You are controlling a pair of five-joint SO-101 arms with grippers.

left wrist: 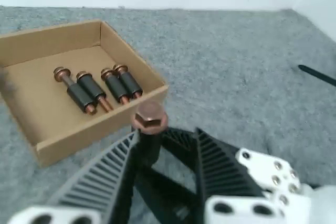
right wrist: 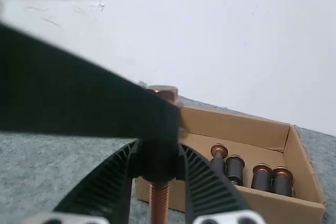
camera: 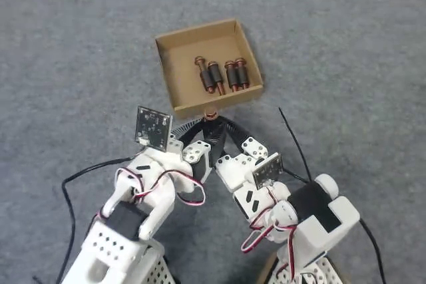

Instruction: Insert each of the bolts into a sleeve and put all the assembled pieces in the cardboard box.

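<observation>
A copper bolt (left wrist: 150, 119) stands upright in a black sleeve (left wrist: 147, 153), held above the carpet just in front of the cardboard box (camera: 200, 31). My right gripper (right wrist: 157, 153) is shut on the sleeve, with the bolt's thread (right wrist: 157, 203) sticking out below and its head (right wrist: 164, 93) above. My left gripper (left wrist: 167, 136) is partly open and closing around the piece. In the high view both grippers meet at the bolt head (camera: 211, 115). Several assembled pieces (camera: 223, 74) lie side by side in the box.
Grey carpet (camera: 346, 64) covers the table around the box and arms. A black cable (camera: 296, 144) runs beside the right arm, and another (camera: 73, 184) loops by the left arm. A white wall (right wrist: 236, 35) rises behind the box.
</observation>
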